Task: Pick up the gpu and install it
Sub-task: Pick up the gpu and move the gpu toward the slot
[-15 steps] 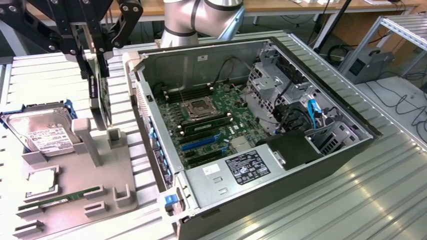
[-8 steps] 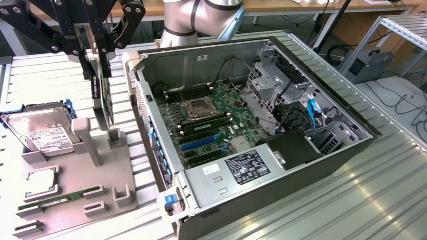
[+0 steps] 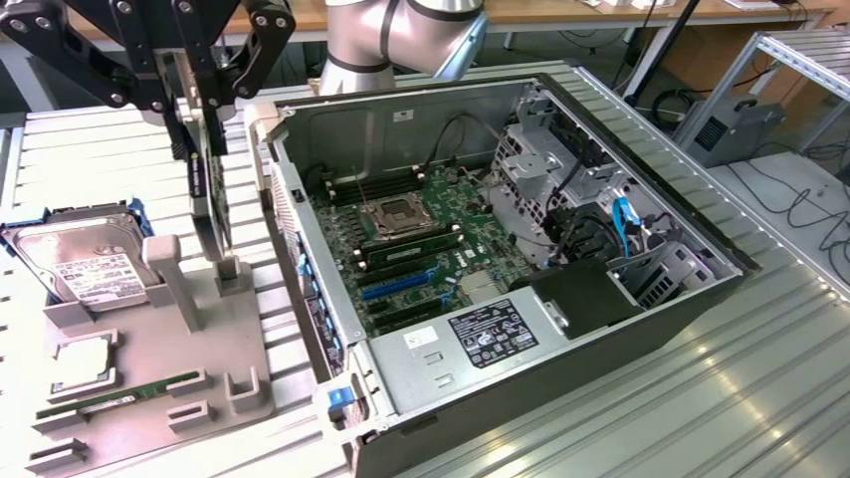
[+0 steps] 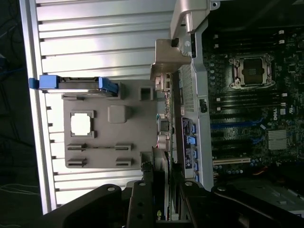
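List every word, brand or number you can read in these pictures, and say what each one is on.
"DELL", turned sideways, on the motherboard.
Power supply label: dense print, too small to read.
Hard drive label: too small to read.
White sticker beside the power supply label: unreadable.
Nothing else can be read.

Ribbed metal table (image 3: 743, 398), wooden desk (image 3: 598, 15), aluminium frame (image 3: 797, 50)
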Controlling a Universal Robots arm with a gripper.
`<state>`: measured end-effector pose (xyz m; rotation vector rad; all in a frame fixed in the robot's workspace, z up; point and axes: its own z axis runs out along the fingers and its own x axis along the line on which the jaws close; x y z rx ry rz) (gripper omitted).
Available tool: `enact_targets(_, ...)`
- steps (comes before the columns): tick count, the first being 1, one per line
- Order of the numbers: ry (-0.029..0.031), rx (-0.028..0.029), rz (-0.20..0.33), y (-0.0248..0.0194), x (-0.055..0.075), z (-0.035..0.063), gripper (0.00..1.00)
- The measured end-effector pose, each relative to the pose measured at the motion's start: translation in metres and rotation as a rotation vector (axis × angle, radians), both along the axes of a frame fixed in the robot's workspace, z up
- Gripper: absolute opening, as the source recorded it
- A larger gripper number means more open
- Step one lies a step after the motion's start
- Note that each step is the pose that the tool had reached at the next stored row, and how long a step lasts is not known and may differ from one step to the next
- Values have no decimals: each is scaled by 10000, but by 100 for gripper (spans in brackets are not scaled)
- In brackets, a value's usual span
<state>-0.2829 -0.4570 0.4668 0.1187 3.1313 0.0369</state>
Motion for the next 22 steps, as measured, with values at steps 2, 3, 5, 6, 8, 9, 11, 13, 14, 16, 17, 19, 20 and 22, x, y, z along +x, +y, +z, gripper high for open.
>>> enact_targets(2,0,-1,0,0,8,-3,26)
enact_targets(3,-1,-2,0,0,12,-4,26)
enact_targets(5,0,-4,0,0,21,-5,26)
enact_targets(6,-1,-6,0,0,26,-6,26)
enact_targets(8,-1,-7,0,0,35,-8,26)
enact_targets(9,-2,-7,0,0,41,-10,26)
enact_targets(11,0,-10,0,0,53,-11,26)
enact_targets(13,0,-12,0,0,68,-14,26)
enact_targets(14,-1,-13,0,0,74,-15,26)
enact_targets(16,-1,-14,0,0,85,-17,26)
enact_targets(17,-1,-15,0,0,90,-18,26)
enact_targets(19,-1,-17,0,0,101,-19,26)
enact_targets(20,-1,-17,0,0,107,-20,26)
enact_targets(22,0,-21,0,0,119,-21,26)
